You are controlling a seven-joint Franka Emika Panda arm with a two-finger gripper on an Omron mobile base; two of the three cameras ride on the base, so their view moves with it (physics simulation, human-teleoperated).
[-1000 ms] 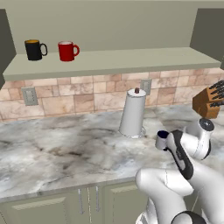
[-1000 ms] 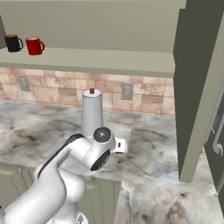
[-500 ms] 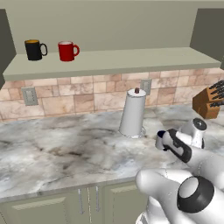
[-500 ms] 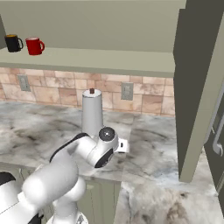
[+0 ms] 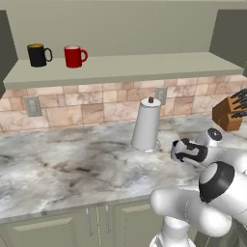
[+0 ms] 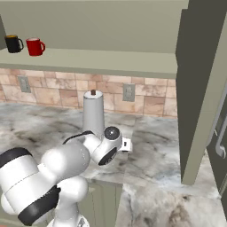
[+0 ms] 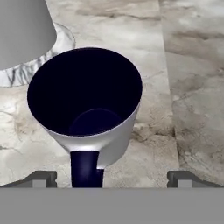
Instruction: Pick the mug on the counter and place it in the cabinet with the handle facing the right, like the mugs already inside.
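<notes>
Risk: the mug (image 7: 89, 111) sits off-centre toward one fingertip; if the hand (image 7: 107, 179) closes as it stands, I judge one finger could strike the handle (image 7: 85, 168) or push the mug askew instead of clamping the wall.
Risk, neighbour: the paper-towel holder (image 7: 26, 39) stands just beyond the mug on that same side; a shove forward could knock the mug against its base.
Risk, later: a grip that hides the handle's heading would make it hard to set it rightward like the red mug (image 5: 75, 56) and black mug (image 5: 37, 54) on the cabinet (image 5: 144, 65) shelf.
Hand state: fingers spread wide, nothing between them; the two fingertips (image 7: 41, 178) show far apart at the lower edge.
Mug relative to hand: directly ahead, upright on the tabletop (image 7: 192, 87), mouth facing the hand, handle pointing back toward the hand.
Contact: none seen; handle lies between the fingertips, nearer one.
</notes>
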